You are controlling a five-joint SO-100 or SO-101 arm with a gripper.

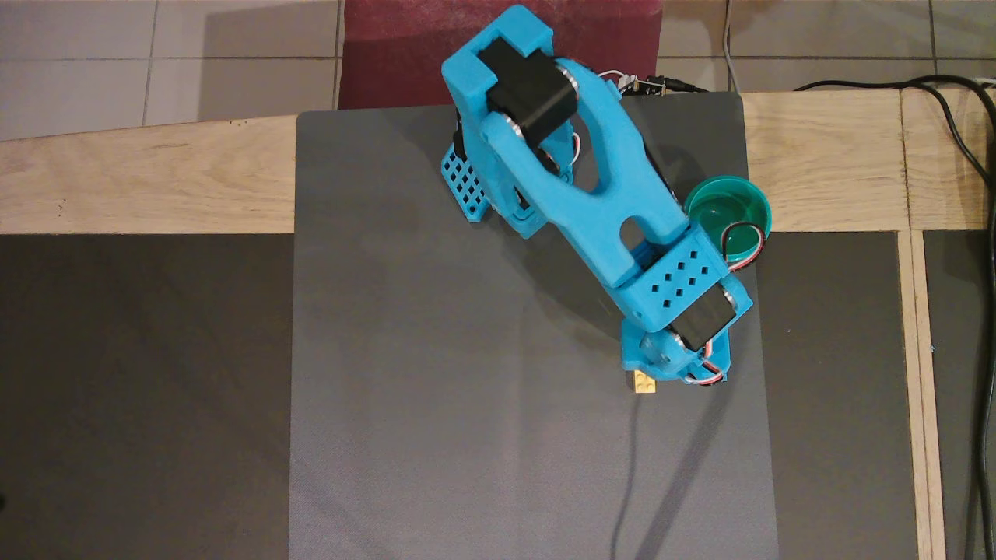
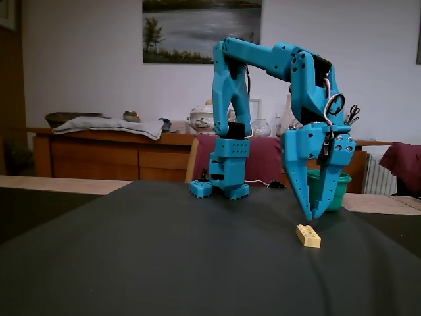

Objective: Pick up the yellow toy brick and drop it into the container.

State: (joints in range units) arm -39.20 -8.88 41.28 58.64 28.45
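Note:
The yellow toy brick (image 1: 643,383) lies flat on the grey mat, studs up; in the fixed view it (image 2: 308,236) sits just in front of and below the fingertips. My blue gripper (image 2: 315,214) points straight down and hovers a little above the mat, slightly behind the brick and not touching it. Its fingertips are close together and hold nothing. In the overhead view the wrist (image 1: 685,327) hides the fingers. The teal-green container (image 1: 720,204) stands upright and empty at the mat's far right edge, behind the gripper in the fixed view (image 2: 340,191).
The grey mat (image 1: 467,389) lies on a table with a wooden frame (image 1: 156,179). The arm's base (image 1: 475,187) stands at the mat's far edge. Black cables (image 1: 965,140) run along the right side. A sideboard and a chair stand behind the table in the fixed view.

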